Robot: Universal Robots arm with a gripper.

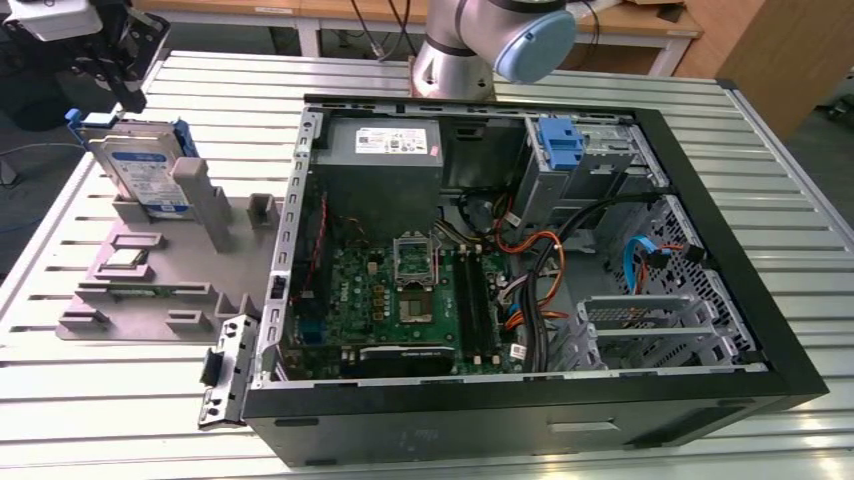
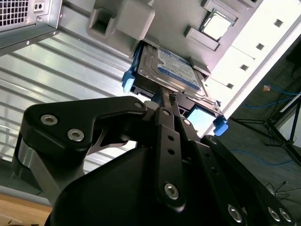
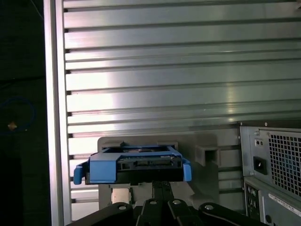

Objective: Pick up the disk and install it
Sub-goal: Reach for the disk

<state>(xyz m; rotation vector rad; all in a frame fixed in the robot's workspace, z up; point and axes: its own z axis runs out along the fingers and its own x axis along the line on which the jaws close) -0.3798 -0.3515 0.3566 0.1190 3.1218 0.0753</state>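
Note:
The disk stands on edge in a grey holder on the exterior view's left, its white-and-blue label facing out and its blue carrier around it. My gripper hangs just above its top edge. In the second wrist view the fingers lie close together, pointing at the disk, with nothing between them. In the first wrist view the gripper sits just short of the disk's blue carrier.
An open computer case lies to the exterior view's right of the holder, with the motherboard, cables, a grey power supply and a blue caddy in a bay. A metal drive cage sits near the case front. The table is ribbed aluminium.

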